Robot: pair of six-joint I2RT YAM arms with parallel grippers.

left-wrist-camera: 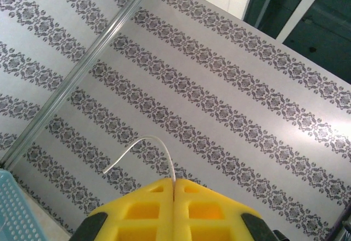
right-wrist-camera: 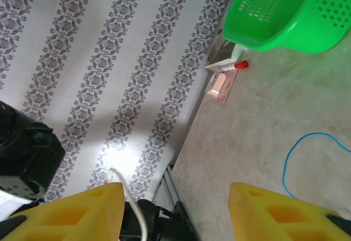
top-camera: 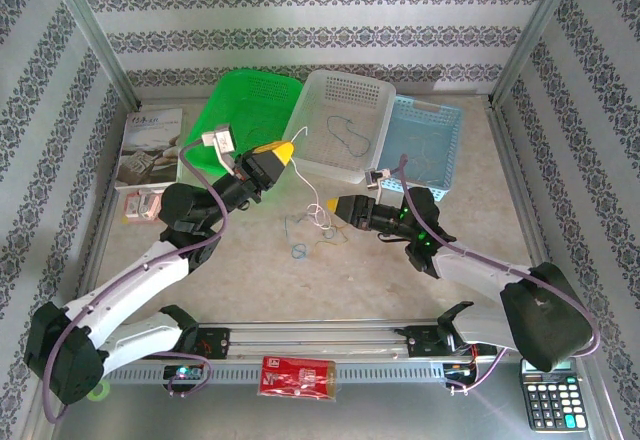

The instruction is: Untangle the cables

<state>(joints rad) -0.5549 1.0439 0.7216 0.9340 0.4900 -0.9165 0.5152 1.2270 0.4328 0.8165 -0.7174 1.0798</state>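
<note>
At the middle of the bench [top-camera: 250,270], a touch toward 11 o'clock, the left gripper [top-camera: 288,149] hangs above the surface with its yellow jaws clenched on the white cable [top-camera: 316,215]. The left wrist view backs that up: the jaws are pressed flat together with no gap. The white cable [left-wrist-camera: 143,138] is pinched at the seam and arcs up and over to a free end at 9 o'clock.

Over at 3 o'clock of the tangle, the right gripper [top-camera: 328,204] points toward 9 o'clock. From its own wrist, the right gripper [right-wrist-camera: 175,191] has its jaws released and part open, gripping nothing.

Now the cables [top-camera: 318,235]. They sit as a small knot on the bench between the two grippers, and the white cable drops into it from above. The blue cable [top-camera: 298,251] loops out at 7 o'clock and a yellowish cord [top-camera: 332,241] trails at 4 o'clock. A dark cable [top-camera: 350,136] lies apart in the white basket [top-camera: 318,95], between the green basket [top-camera: 245,95] and the blue basket [top-camera: 435,125].

In the right wrist view, the blue cable [right-wrist-camera: 293,153] curves across the bench and is cut off by the jaw at 4 o'clock. A pale cord [right-wrist-camera: 140,219] rises beside the other jaw, and whether it touches cannot be told. How the strands cross inside the knot is too fine to make out.
</note>
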